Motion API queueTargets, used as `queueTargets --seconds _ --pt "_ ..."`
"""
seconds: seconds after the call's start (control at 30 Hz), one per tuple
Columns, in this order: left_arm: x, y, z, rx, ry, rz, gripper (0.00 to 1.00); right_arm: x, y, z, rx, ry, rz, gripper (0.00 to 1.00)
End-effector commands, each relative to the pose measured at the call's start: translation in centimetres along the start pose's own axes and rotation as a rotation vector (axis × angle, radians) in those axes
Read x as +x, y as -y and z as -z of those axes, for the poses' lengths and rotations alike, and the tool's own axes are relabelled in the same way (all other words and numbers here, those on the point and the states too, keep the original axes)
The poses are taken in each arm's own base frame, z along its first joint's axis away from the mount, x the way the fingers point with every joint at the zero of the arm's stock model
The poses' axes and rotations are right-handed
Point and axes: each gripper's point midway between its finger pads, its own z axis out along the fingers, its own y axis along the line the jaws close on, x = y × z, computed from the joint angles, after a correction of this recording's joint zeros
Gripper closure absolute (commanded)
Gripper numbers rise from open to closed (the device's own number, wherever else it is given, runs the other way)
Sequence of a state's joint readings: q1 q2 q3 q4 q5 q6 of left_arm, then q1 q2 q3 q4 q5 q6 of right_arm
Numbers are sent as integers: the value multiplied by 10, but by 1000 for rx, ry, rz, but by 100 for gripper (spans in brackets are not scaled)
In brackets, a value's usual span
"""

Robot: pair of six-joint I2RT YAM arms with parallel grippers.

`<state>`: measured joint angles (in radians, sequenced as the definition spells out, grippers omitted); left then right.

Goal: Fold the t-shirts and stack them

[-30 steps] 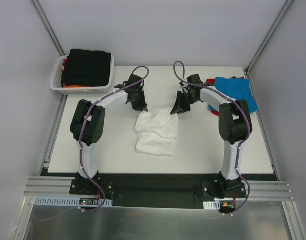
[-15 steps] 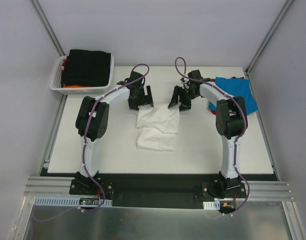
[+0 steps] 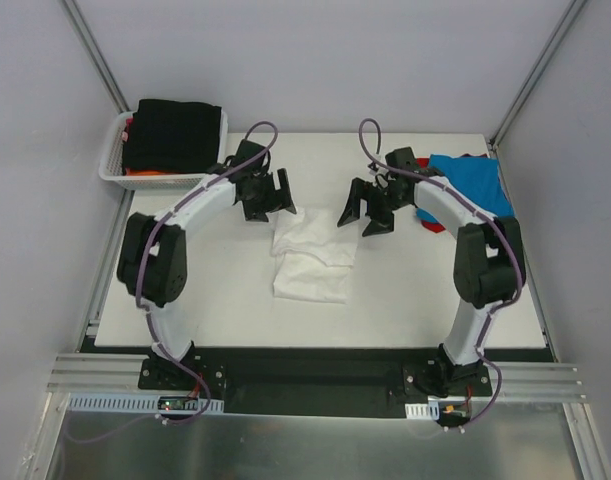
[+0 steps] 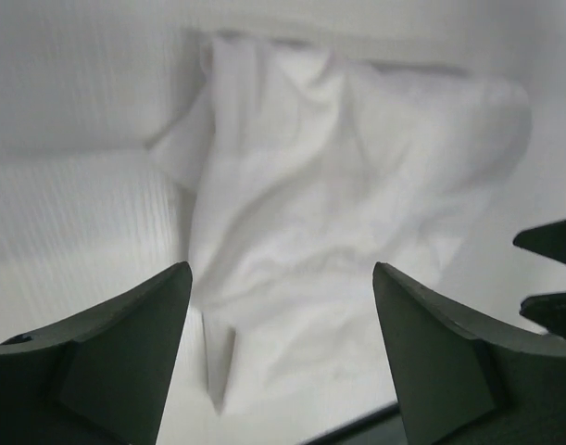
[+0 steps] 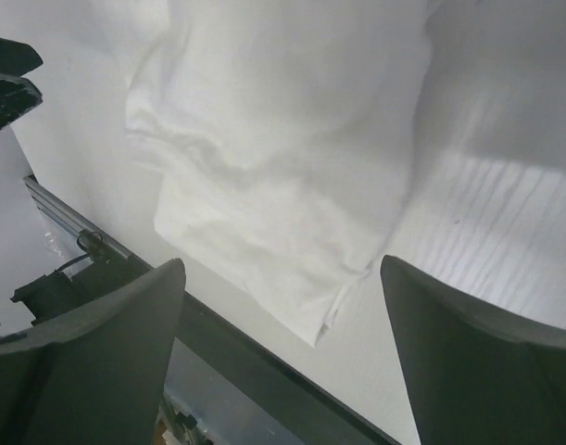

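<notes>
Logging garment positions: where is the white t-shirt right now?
In the top view the white t-shirt lies roughly folded midway across the table, just on the near side of the open left gripper and open right gripper.

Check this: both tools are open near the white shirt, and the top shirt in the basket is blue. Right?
Not quite: in the top view, the top shirt in the basket is black. The left tool and right tool are indeed open near the white shirt.
</notes>
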<state>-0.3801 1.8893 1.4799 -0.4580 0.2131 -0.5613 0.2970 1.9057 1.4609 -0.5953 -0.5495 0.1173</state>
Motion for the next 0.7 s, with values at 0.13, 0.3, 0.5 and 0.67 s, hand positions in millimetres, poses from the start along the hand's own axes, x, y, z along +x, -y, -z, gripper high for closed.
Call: queueTargets --seconds 0.13,0.3,0.5,0.67 --pt "73 -9 50 70 -106 8 22 69 -18 22 -28 -40 0 15" --pt "97 -30 28 10 -179 2 25 87 -11 3 -16 -74 -30 19" --pt "104 -39 0 4 -213 1 27 87 -10 -18 -22 -83 -37 21" --pt "101 -39 -19 9 -230 1 27 75 -10 -28 -24 -86 -31 22"
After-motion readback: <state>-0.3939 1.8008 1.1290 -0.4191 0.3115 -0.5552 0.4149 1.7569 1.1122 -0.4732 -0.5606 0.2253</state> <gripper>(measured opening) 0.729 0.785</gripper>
